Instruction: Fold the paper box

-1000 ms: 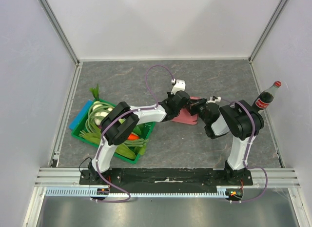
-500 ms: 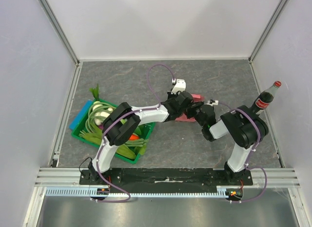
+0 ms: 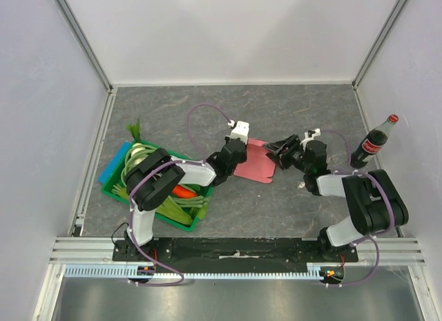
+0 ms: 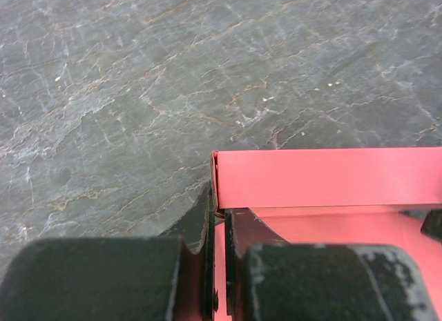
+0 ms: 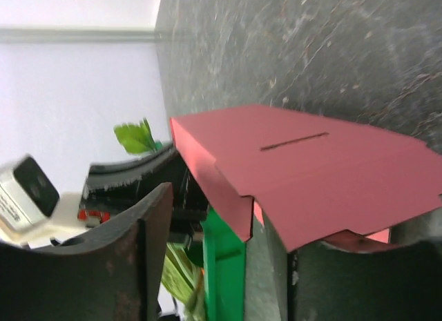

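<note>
A: How far is the small pink thin-card paper box (image 3: 254, 166) folded?
B: Partly, I judge. The left pincer (image 4: 221, 214) is clamped on its left edge; the right pincer (image 3: 282, 150) gapes beside its right edge, gripping nothing. It lies mid-frame on the grey tabletop (image 3: 311, 107); flaps seem left to close.
A: Do the views differ?
B: Left wrist shows one raised wall; right wrist shows a slot, with the green plastic crate (image 5: 224, 266) beyond.

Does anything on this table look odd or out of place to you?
Nothing is spilled or broken. The cola bottle by the right wall and the green crate of vegetables, sitting askew on the left, seem unrelated to the pink paper box in the middle, which the left gripper pinches.
</note>
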`<action>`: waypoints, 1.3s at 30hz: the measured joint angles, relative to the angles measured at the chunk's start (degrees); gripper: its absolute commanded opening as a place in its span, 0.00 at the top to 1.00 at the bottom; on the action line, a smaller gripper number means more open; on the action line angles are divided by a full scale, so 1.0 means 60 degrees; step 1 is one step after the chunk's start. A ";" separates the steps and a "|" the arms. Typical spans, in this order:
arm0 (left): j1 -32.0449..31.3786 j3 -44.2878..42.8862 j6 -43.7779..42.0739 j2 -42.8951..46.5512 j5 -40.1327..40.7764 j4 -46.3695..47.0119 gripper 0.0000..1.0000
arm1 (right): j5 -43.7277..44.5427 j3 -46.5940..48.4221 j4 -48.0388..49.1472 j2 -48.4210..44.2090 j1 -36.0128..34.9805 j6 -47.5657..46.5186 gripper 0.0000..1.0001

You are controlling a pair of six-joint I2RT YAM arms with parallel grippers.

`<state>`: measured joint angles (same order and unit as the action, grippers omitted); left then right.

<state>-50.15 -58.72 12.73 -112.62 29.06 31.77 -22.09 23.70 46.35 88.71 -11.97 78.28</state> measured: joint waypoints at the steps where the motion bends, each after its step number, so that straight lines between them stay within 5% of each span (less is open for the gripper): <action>1: 0.0018 0.0117 -0.0076 0.0022 -0.0171 0.0295 0.98 | -0.0171 0.0026 -0.0321 -0.0262 0.0007 -0.0226 0.29; 13: 0.0051 0.0477 -0.0313 0.0047 -0.0510 0.1213 0.96 | 0.0022 0.0157 -0.0841 -0.0714 -0.0299 0.0871 0.33; 20: 0.0113 0.0098 0.0011 0.0149 -0.0506 -0.0233 0.48 | 0.0419 0.0342 -0.0758 -0.0109 -0.0765 0.1402 0.32; 27: 0.0251 0.1133 0.0576 0.2204 -0.1639 -0.1093 0.34 | 0.0463 0.0627 -0.1166 -0.0109 -0.0754 0.0816 0.30; 33: 0.1020 0.1829 0.1789 0.4524 -0.3209 -0.2262 0.30 | -0.0011 0.1304 -0.3177 -0.0408 -0.0718 -0.1563 0.26; 39: 0.2495 0.1668 0.3115 0.4612 -0.5064 -0.2925 0.34 | -0.0375 0.2783 -0.6517 -0.1137 -0.0441 -0.5774 0.26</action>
<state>-35.18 -48.71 31.42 -84.95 -1.32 14.22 -24.34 40.40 7.25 81.89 -14.61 43.64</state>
